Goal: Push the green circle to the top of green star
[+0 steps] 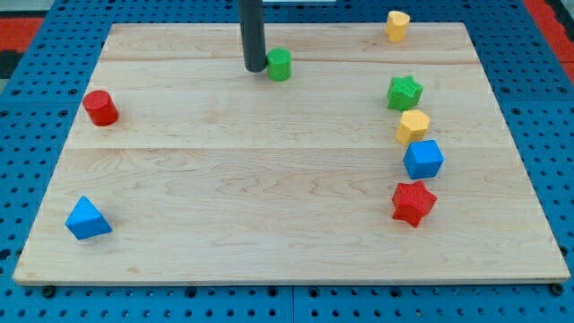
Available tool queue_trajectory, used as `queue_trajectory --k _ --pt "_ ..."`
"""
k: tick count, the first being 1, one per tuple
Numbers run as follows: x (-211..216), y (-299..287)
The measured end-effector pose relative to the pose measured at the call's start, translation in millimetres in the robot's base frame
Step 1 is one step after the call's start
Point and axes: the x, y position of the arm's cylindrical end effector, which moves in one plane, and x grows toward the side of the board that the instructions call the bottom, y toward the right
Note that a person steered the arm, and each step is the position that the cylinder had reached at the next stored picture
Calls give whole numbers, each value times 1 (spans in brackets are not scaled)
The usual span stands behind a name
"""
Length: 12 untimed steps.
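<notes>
My tip (256, 68) sits right beside the green circle (280, 65), on its left side, ready to push.

The end effector is only a straight dark rod, so it has no jaws and holds nothing; it can only push. The green circle is at the far side of the desk (269, 224), a bit left of the middle. The green star (404, 91) is well apart from it, over on the right. A yellow block (397, 25) sits at the far right edge, and another yellow block (413, 126) is just on the near side of the star. I think a good push goes slow and straight to the right, from behind the middle of the circle, so it does not roll off sideways. It should stop in the gap on the far side of the star, and not bump the star.
</notes>
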Motion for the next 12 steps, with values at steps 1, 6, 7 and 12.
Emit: queue_trajectory --k 1,6,7,12 --pt "6 16" --pt "19 65" --pt "1 69" --pt "20 124"
